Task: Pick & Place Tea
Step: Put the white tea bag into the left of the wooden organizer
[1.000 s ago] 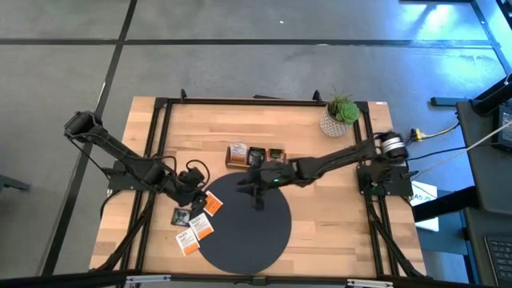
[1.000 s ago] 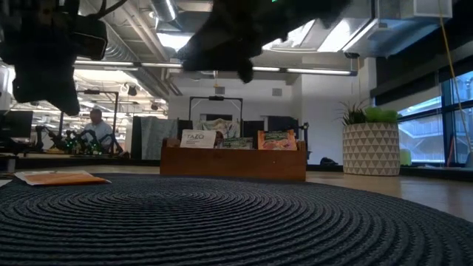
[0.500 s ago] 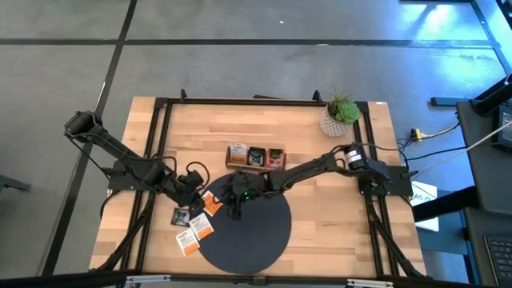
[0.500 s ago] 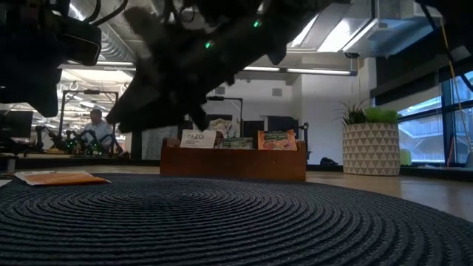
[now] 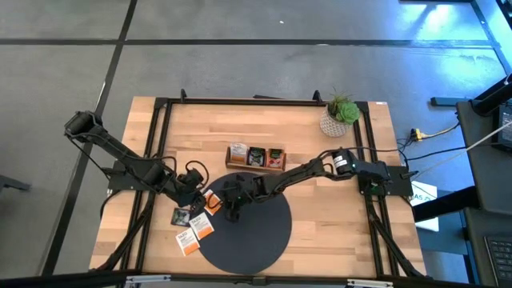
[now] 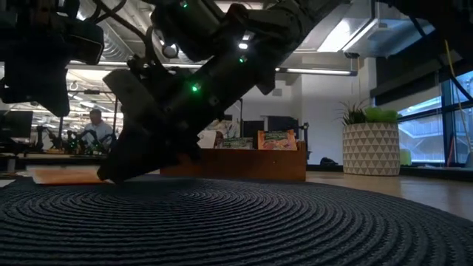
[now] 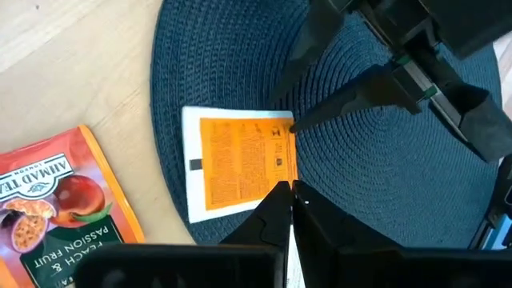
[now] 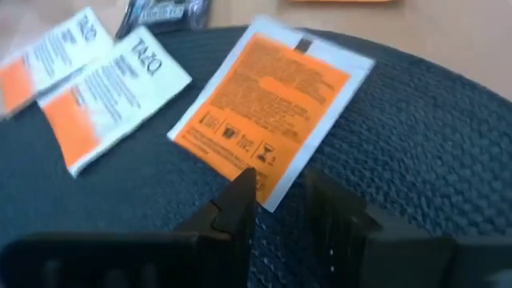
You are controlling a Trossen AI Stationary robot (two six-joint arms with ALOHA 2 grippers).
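The left gripper (image 5: 194, 186), fingers closed and empty, hovers just left of one orange tea sachet (image 7: 240, 162) on the dark mat's (image 5: 256, 232) edge. The right gripper (image 8: 280, 196), fingers partly apart and holding nothing, sits at the sachet's other side. Two white-and-orange sachets (image 8: 88, 72) lie nearby.

We list by colour:
- round mat (image 5: 254, 228): dark blue, ribbed in woven rings
- sachet (image 8: 272, 110) on its edge: orange, black print, white border
- two sachets (image 8: 96, 80): white with orange
- one sachet (image 7: 48, 208): red, fruit picture
- desk (image 5: 320, 216): pale wood strips
- tray (image 5: 254, 158): brown
- plant pot (image 6: 371, 148): white, triangle pattern
- both arms: black
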